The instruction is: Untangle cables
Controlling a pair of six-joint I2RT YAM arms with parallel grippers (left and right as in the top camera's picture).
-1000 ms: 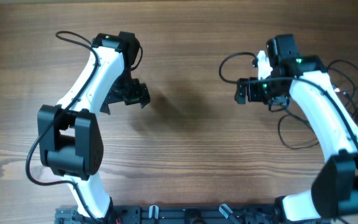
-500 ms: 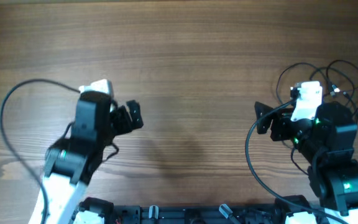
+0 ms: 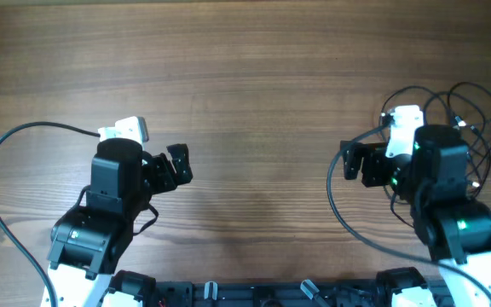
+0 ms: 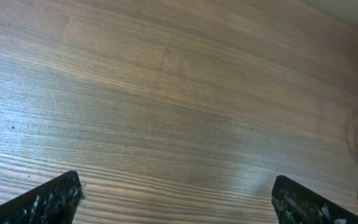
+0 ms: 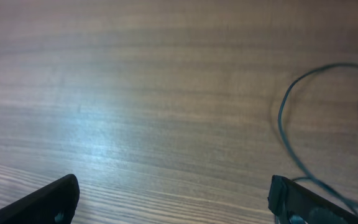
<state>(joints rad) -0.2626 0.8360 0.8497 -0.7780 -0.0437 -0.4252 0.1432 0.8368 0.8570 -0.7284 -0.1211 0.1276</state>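
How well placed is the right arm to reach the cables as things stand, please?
Probably yes: the cables lie loose close beside the right arm, and its pincer is open and empty, though it points away from most of them and would need turning.

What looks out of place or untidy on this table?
Only the cables: they lie in overlapping loops on the right side of the table, partly hidden under the right arm. The left gripper and the right gripper are open and hold nothing. Nothing looks damaged.
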